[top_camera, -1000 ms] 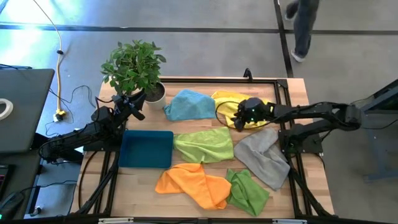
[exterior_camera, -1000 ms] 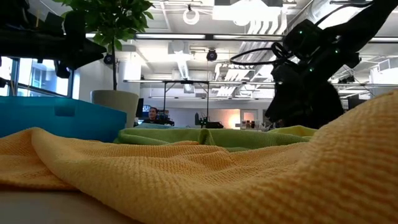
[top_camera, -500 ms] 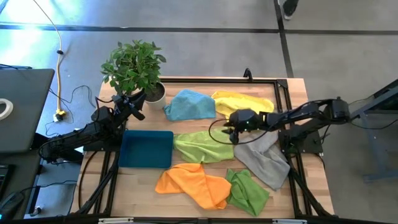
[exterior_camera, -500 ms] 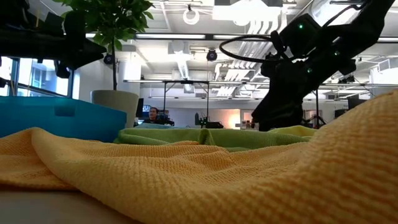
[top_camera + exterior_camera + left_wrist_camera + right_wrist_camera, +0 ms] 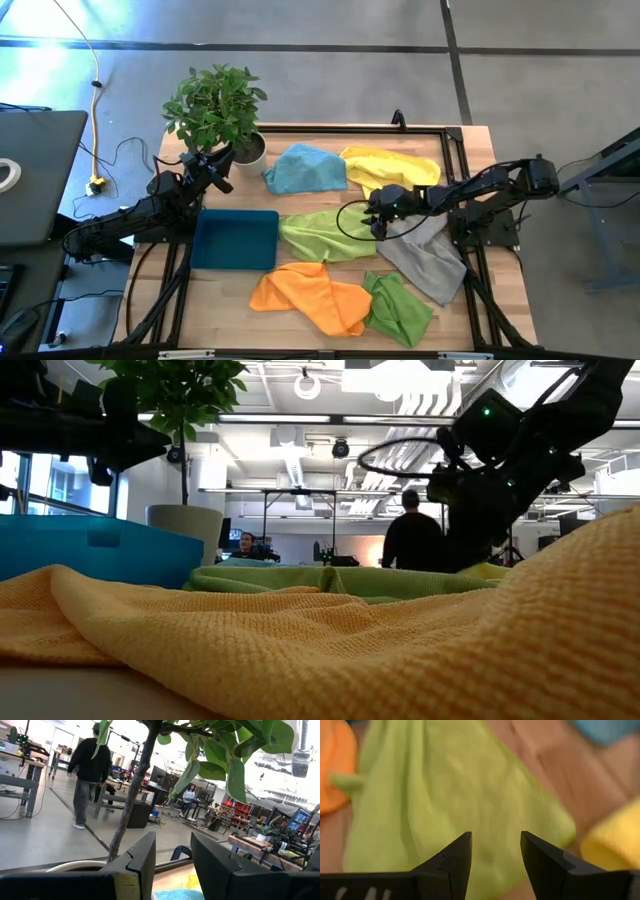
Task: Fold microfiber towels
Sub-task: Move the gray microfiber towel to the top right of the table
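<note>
Early in the fold, by the look of it: reaching for a first towel, none yet folded. Six soft square microfiber towels lying loose and rumpled on the pale wooden counter (image 5: 300,310): light blue towel (image 5: 305,168) and yellow towel (image 5: 392,165) along the far edge, large lime green towel (image 5: 328,235) at the middle, grey towel (image 5: 425,250) just to its right, orange towel (image 5: 310,295) and smaller lime green towel (image 5: 400,308) along the near edge.

Right pincer (image 5: 378,215) hanging low over the right edge of the large lime green towel, beside the grey one and just short of the yellow one; fingers (image 5: 455,862) standing well apart and empty, green cloth filling the gap between them in the right wrist view. Left pincer (image 5: 220,160) parked at the far left corner, close by the leafy green plant in a white pot (image 5: 215,105) and just beyond the dark teal rectangular plastic tray (image 5: 237,240); fingers (image 5: 137,865) partly apart, holding nothing.

Next move, as judged: lowering onto the green towel's edge or corner, pinching a single layer, then lifting and spreading it flat before any fold. Likely needing the left arm brought over to pin or take the opposite corner. Risk of catching the grey or yellow cloth alongside, given how close they lie.

No brand, label or readable writing anywhere on towels, tray, pot or arms.
</note>
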Controlling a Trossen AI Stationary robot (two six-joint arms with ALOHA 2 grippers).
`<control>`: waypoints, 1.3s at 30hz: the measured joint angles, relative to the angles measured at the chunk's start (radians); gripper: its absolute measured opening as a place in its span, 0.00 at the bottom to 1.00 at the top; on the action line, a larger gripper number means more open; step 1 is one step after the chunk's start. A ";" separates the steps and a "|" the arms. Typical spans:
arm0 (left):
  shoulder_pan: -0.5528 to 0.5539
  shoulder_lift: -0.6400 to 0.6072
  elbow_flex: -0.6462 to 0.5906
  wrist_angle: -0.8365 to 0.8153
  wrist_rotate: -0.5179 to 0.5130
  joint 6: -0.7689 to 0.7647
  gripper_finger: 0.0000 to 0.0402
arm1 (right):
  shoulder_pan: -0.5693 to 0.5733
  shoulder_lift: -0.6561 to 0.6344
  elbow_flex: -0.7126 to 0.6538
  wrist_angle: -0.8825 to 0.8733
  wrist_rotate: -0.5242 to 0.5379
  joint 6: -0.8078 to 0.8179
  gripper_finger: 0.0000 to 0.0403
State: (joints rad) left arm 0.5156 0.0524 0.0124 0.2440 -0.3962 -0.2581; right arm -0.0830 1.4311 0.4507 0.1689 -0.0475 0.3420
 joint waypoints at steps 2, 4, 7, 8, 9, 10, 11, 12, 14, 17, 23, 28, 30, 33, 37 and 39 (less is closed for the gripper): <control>0.000 0.000 0.000 0.000 0.000 0.000 0.28 | 0.000 -0.001 0.000 -0.060 -0.016 0.018 0.40; 0.000 0.000 0.000 0.000 0.000 0.000 0.28 | 0.000 -0.001 0.000 -0.115 -0.036 0.030 0.40; 0.000 0.000 0.000 0.000 0.000 0.000 0.28 | -0.001 -0.004 0.003 -0.166 -0.053 0.059 0.40; 0.000 0.000 0.000 0.000 0.000 0.000 0.28 | -0.001 -0.004 0.005 -0.180 -0.062 0.067 0.40; 0.000 0.000 0.000 0.000 0.000 0.000 0.28 | -0.001 -0.005 0.005 -0.193 -0.067 0.076 0.40; 0.000 0.000 0.000 0.000 0.000 0.000 0.28 | 0.000 -0.005 0.006 -0.203 -0.072 0.085 0.40; 0.000 0.000 0.000 0.000 0.000 0.000 0.28 | 0.000 -0.006 0.006 -0.207 -0.077 0.091 0.40; 0.000 0.000 0.000 0.000 0.000 0.000 0.28 | 0.002 -0.005 0.006 -0.212 -0.082 0.095 0.40; 0.000 0.000 0.000 0.000 0.000 0.000 0.28 | 0.005 -0.005 0.005 -0.218 -0.088 0.095 0.40; 0.000 0.000 0.000 0.000 0.000 0.000 0.28 | 0.005 -0.005 0.005 -0.226 -0.099 0.095 0.40; 0.000 0.000 0.000 0.000 0.000 0.000 0.28 | 0.007 -0.004 0.004 -0.200 -0.085 0.055 0.40; 0.000 0.000 0.000 0.000 0.000 0.000 0.28 | -0.003 0.003 0.093 -0.242 0.007 -0.068 0.40; 0.000 0.000 0.000 0.000 -0.002 0.000 0.28 | -0.012 0.000 0.148 -0.274 0.033 -0.115 0.40; 0.000 0.000 0.000 0.000 -0.002 0.000 0.28 | -0.026 0.001 0.231 -0.425 0.053 -0.133 0.40; 0.000 0.000 0.000 0.000 -0.002 0.000 0.28 | -0.038 0.000 0.326 -0.664 0.051 -0.082 0.40; 0.000 0.000 0.000 0.000 -0.001 -0.001 0.28 | -0.035 0.000 0.347 -0.757 0.023 -0.041 0.40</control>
State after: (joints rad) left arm 0.5156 0.0523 0.0128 0.2440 -0.3969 -0.2587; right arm -0.1184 1.4311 0.7981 -0.5879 -0.0243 0.3013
